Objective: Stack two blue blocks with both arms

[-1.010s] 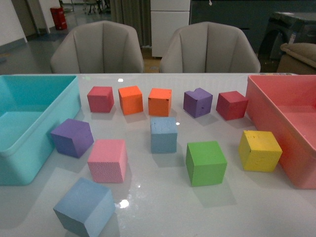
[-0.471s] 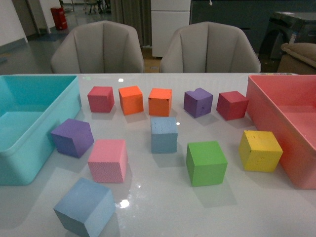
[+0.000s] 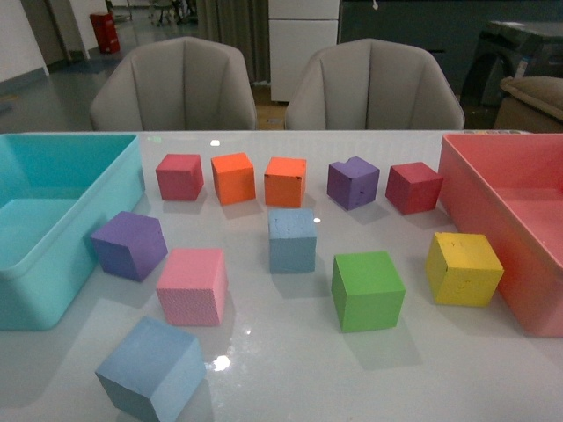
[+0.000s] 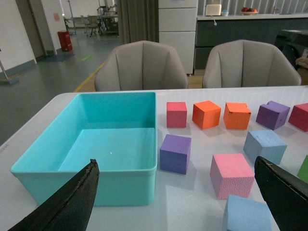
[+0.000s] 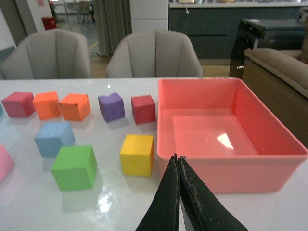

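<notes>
Check the left gripper (image 4: pixel 175 161) first: its two dark fingers (image 4: pixel 72 202) are spread wide apart, released, with nothing held between them. Check the right gripper (image 5: pixel 176 159) next: its fingers (image 5: pixel 166 197) are pressed tip to tip, clenched on nothing, and you see them against the near wall of the pink bin (image 5: pixel 231 173) above the white table (image 5: pixel 115 202). Neither gripper touches a block. Locate the first blue block (image 3: pixel 292 240) near the middle of the table, standing flat, behind the green cube (image 3: pixel 367 290) and to the right of the pink cube (image 3: pixel 192 286). Locate the second blue block (image 3: pixel 151 369) at the near edge, turned corner-on, just in front of the pink cube and near the turquoise bin (image 3: pixel 53 290). The two blocks lie well apart, with the pink cube roughly between them.
</notes>
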